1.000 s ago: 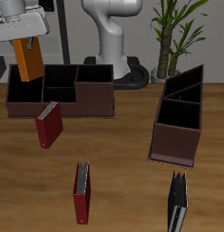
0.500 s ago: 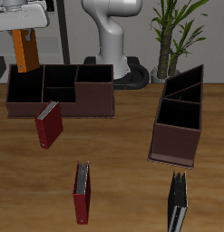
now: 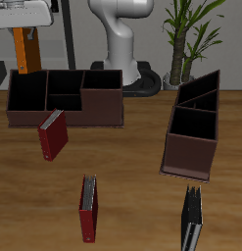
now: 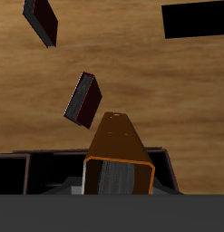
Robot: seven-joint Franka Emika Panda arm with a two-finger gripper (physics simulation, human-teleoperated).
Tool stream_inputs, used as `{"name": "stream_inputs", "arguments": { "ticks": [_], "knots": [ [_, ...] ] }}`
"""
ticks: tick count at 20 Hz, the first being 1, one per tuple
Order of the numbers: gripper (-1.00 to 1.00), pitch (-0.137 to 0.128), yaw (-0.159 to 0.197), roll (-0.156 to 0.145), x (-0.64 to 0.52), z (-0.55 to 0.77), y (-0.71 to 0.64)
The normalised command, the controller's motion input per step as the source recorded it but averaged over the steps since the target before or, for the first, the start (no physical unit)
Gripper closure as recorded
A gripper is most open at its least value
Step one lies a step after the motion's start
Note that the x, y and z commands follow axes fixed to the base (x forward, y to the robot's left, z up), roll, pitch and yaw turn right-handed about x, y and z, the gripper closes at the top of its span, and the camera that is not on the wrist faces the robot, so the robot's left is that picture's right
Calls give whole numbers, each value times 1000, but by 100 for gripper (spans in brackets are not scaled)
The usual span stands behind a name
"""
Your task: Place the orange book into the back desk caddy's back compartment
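My gripper [image 3: 24, 37] is shut on the orange book [image 3: 23, 54] and holds it upright in the air, above the end cell of the back desk caddy [image 3: 93, 106]. That caddy is long, low, reddish-brown and black inside, and stands broadside at the table's back. In the wrist view the orange book [image 4: 121, 152] fills the middle, its pale page edge facing the camera, with the caddy's dark cells [image 4: 164, 169] under and behind it. The fingers themselves are mostly hidden by the book.
A second reddish-brown caddy [image 3: 189, 147] stands end-on at the other side. A dark-red book [image 3: 53, 134] stands just before the back caddy, another [image 3: 88, 208] stands nearer the front edge, and a black book [image 3: 192, 221] stands at the front. The robot base [image 3: 122, 49] and a plant [image 3: 186, 39] are behind.
My gripper has risen with the orange book and shifted a little outward toward the caddy's end. The book now hangs higher above the caddy. Nothing else moved.
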Motion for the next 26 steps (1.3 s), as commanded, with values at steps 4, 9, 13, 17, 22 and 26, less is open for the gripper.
{"name": "stream_inputs", "arguments": {
  "ticks": [4,9,13,17,22,26],
  "knots": [
    [100,85,10,-3,-16,-164,-93],
    [100,62,-30,39,-183,53,4],
    [100,40,5,47,-240,123,105],
    [100,-12,95,3,-82,87,64],
    [100,-14,198,-27,7,170,-67],
    [100,-32,263,7,-39,306,-28]
  ]
}}
